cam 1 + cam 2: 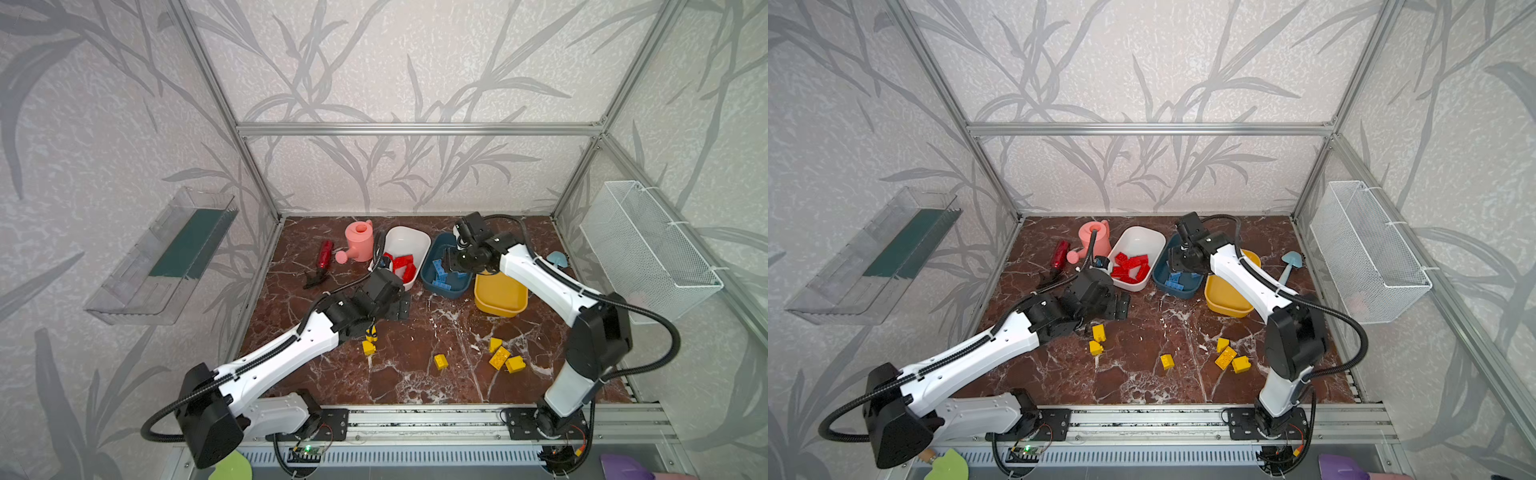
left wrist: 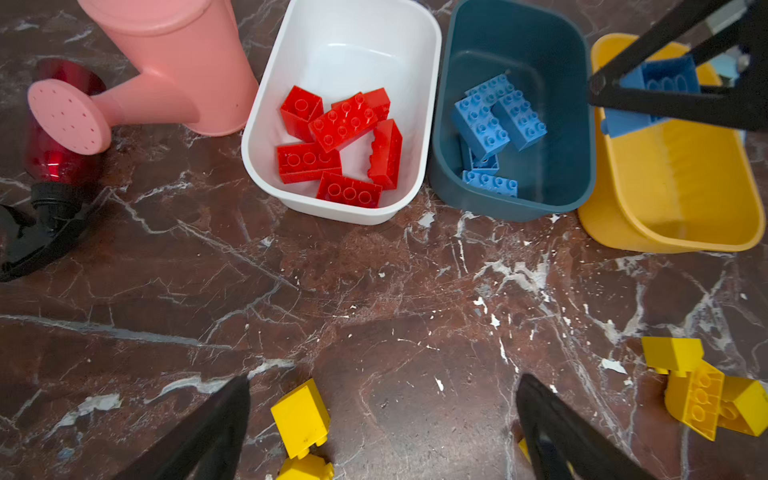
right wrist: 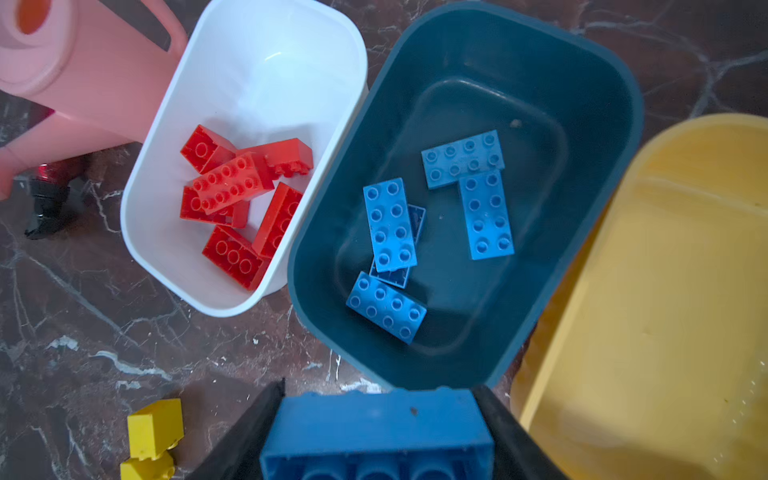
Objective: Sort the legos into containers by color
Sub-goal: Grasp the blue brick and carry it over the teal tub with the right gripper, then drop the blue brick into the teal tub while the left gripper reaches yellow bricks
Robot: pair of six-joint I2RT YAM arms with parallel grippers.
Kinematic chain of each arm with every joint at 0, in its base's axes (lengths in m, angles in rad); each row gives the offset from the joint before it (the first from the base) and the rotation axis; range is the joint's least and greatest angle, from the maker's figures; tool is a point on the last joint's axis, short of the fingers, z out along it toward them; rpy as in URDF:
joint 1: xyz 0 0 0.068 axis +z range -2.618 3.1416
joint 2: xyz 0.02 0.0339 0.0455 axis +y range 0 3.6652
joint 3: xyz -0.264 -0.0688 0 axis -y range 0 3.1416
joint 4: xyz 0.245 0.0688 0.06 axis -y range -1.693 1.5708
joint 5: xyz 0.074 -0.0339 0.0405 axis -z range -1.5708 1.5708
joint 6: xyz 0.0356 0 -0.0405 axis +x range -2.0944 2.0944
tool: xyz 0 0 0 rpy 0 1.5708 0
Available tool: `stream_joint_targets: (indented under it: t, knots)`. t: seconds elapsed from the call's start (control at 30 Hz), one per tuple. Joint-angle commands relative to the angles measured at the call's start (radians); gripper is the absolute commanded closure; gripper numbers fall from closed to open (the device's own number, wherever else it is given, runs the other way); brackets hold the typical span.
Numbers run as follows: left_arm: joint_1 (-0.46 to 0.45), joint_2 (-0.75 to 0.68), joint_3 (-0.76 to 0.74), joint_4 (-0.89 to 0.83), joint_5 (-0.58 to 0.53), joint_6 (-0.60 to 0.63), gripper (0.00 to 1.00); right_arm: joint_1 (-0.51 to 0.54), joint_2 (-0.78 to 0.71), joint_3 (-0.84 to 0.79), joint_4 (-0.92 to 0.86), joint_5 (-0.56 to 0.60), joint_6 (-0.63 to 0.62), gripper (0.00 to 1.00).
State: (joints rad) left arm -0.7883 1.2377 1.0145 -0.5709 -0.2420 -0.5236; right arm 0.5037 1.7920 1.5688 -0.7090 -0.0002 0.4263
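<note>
Blue brick (image 3: 376, 434) held by right end effector (image 3: 378, 395).

Blue brick (image 3: 376, 432) cut off at edge, yellow tub (image 1: 498, 299) partly hidden

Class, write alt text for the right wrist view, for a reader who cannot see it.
The right tool grips a blue brick near the rim of the teal tub, which holds more blue bricks. Flanking it, a white tub holds red bricks and a yellow tub shows no bricks; two yellow bricks lie on the marble table.
</note>
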Motion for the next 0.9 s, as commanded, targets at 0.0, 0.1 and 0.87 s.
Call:
stream_joint_targets:
  t: [0.0, 0.1, 0.87]
  knots:
    - [0.01, 0.054, 0.038, -0.038, 0.033, 0.023, 0.01, -0.019, 0.102, 0.085, -0.041, -0.003, -0.027, 0.44]
    - [0.011, 0.115, 0.076, -0.076, 0.056, 0.043, 0.01, -0.054, 0.178, 0.125, -0.04, -0.048, -0.013, 0.44]
    - [-0.137, 0.172, -0.001, 0.049, 0.316, 0.34, 0.12, -0.129, -0.052, -0.113, 0.149, -0.152, -0.023, 0.14]
